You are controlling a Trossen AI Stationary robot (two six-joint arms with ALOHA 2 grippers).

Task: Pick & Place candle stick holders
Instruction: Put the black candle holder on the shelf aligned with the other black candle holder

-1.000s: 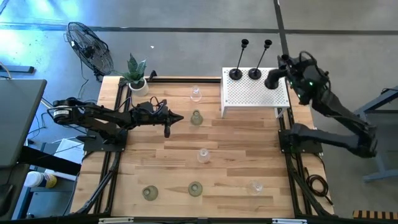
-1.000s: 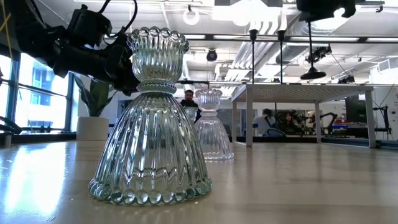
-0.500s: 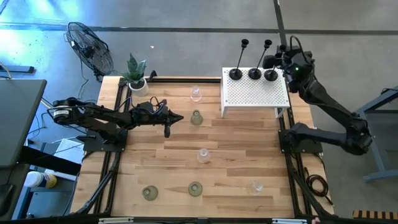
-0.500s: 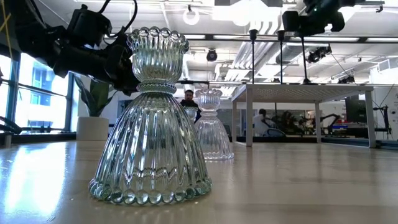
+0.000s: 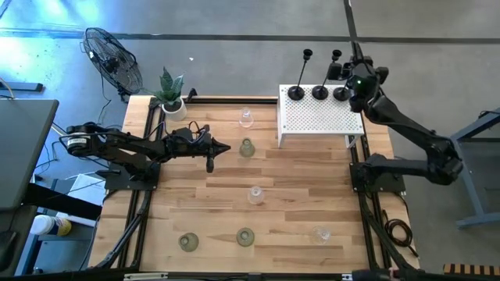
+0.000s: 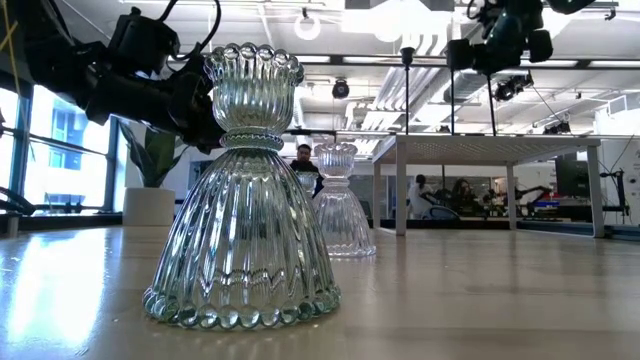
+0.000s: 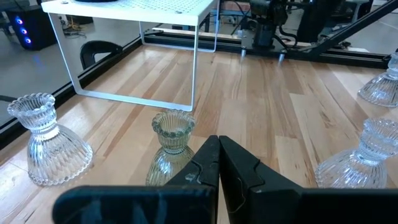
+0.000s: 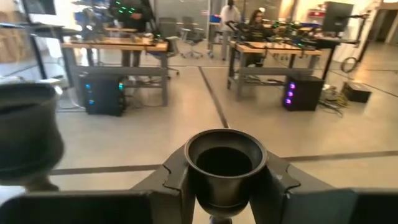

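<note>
At the back of the white box (image 5: 320,117) our right gripper (image 8: 225,186), clenched on the 3rd black holder (image 8: 225,163), has swung in w/ its base beside the other two – placement nearly done; left gripper (image 7: 217,163) waits closed, empty.

Ribbed pale-green glass holder (image 6: 243,190) stands nearest on the table (image 6: 480,300); a clear glass holder (image 6: 340,202) stands behind it.

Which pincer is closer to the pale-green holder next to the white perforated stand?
Left. The left pincer hangs just beside the pale-green holder, fingers shut. The right pincer is far off, over the white stand, shut on a black holder.
</note>
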